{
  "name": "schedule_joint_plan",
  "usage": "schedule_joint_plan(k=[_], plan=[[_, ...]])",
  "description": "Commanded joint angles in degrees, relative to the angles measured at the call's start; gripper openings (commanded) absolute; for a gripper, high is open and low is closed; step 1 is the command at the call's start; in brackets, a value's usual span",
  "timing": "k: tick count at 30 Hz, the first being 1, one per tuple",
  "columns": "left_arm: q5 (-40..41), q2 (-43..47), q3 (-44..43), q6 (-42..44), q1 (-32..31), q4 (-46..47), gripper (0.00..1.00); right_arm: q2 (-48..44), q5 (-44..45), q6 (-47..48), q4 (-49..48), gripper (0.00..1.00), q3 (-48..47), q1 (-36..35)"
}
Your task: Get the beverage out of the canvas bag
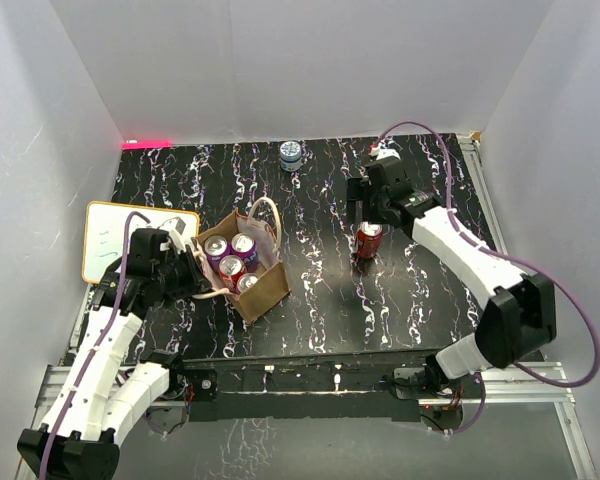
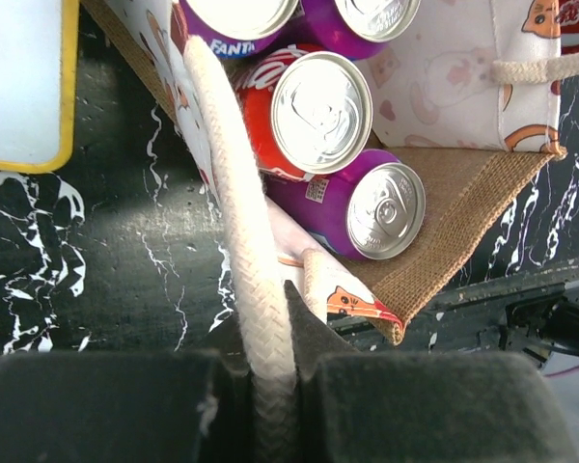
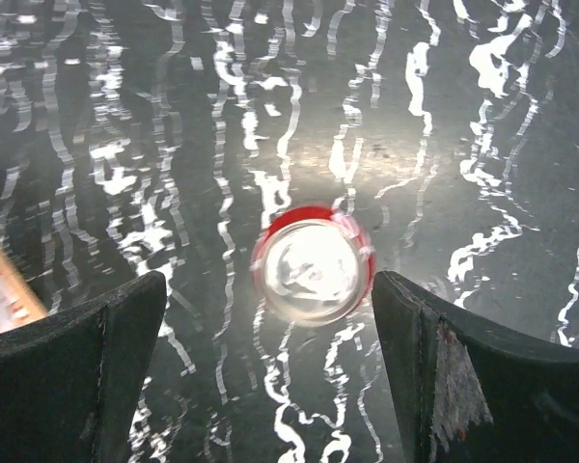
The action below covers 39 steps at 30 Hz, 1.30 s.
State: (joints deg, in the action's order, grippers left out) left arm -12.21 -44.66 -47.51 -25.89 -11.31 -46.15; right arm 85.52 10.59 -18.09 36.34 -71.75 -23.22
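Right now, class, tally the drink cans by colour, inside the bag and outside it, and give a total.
Purple cans: 3, all in the canvas bag
Red cans: 2, one in the bag, one outside
Total: 5

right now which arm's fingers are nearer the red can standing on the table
Right. Its open fingers hang just above the red can; the left fingers, across the table, pinch the rope handle of the canvas bag.
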Motion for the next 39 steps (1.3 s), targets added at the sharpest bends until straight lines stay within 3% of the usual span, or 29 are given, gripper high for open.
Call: schedule_joint_plan(k=[1, 7, 11, 18, 29, 39], plan=[[-5.2, -1.9, -1.1, 0.1, 0.4, -2.9, 0.0, -4.9, -2.1, -3.6, 1.8, 0.91, -1.4, -6.6], [-7.1, -1.0, 1.2, -0.6, 0.4, -1.8, 0.0, -4.1, -1.4, -8.2, 1.9, 0.89, -6.6, -23.8], [-6.6, -1.0, 1.4, -0.8, 0.5, -1.5, 0.0, 1.0, 2.0, -9.6, 4.8, 0.86, -15.3, -33.7], [-7.2, -2.2, 1.4, 0.5, 0.5, -1.6, 0.0, 8.5, 10.5, -9.3, 9.2, 0.84, -28.5, -45.6], [-7.4, -2.2, 1.4, 0.8, 1.5, -1.5, 0.0, 23.2, 14.8, -9.2, 14.5, 0.81, -37.2, -45.4], [-7.9, -2.0, 1.3, 1.2, 2.2, -1.5, 0.0, 23.0, 10.0, -8.3, 11.6, 0.75, -30.3, -43.9]])
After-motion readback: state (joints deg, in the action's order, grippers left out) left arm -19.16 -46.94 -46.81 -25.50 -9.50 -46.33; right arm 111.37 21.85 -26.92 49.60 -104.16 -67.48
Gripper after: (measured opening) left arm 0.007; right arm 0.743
